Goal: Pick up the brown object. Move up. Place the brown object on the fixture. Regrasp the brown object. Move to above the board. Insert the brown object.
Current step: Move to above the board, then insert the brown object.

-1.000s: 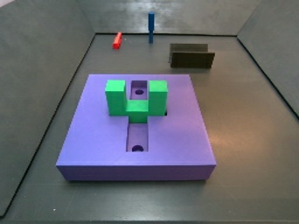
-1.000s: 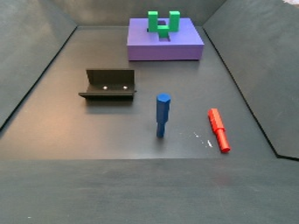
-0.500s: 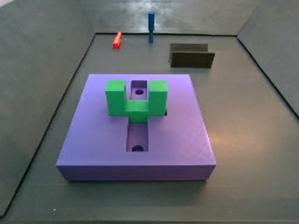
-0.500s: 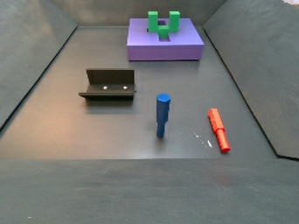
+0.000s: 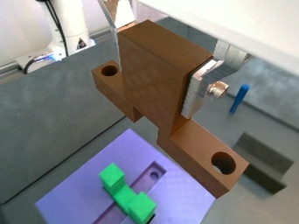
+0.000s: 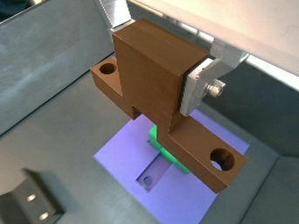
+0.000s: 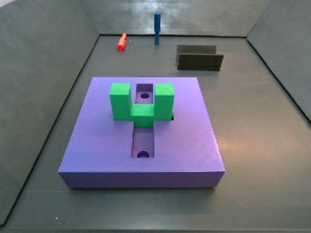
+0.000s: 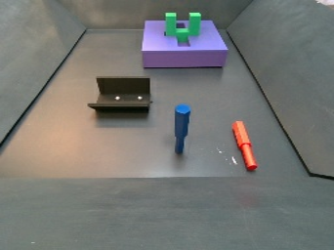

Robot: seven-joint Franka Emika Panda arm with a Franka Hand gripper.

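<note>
In both wrist views my gripper point(image 5: 158, 61) point(image 6: 158, 63) is shut on the brown object point(image 5: 152, 83) point(image 6: 149, 83). A silver finger point(image 5: 201, 87) point(image 6: 200, 86) presses its raised middle part. The piece's long bar has a round hole near each end. It hangs high above the purple board point(image 5: 76, 188) point(image 6: 126, 156) and the green U-shaped block point(image 5: 122, 188) point(image 6: 173, 156). Neither the gripper nor the brown object appears in the side views. Those views show the board point(image 7: 183, 136) point(image 8: 183, 51) and the dark fixture point(image 7: 199, 59) point(image 8: 121, 95). The fixture point(image 5: 263, 162) point(image 6: 30, 201) lies off to the side below.
A blue peg point(image 7: 157, 27) point(image 8: 182, 129) point(image 5: 239, 96) stands upright on the floor beyond the fixture. A red peg point(image 7: 122, 41) point(image 8: 244, 145) lies flat near it. Grey walls ring the floor. The board's slot point(image 7: 144, 136) runs lengthwise under the green block point(image 7: 140, 102) point(image 8: 183, 24).
</note>
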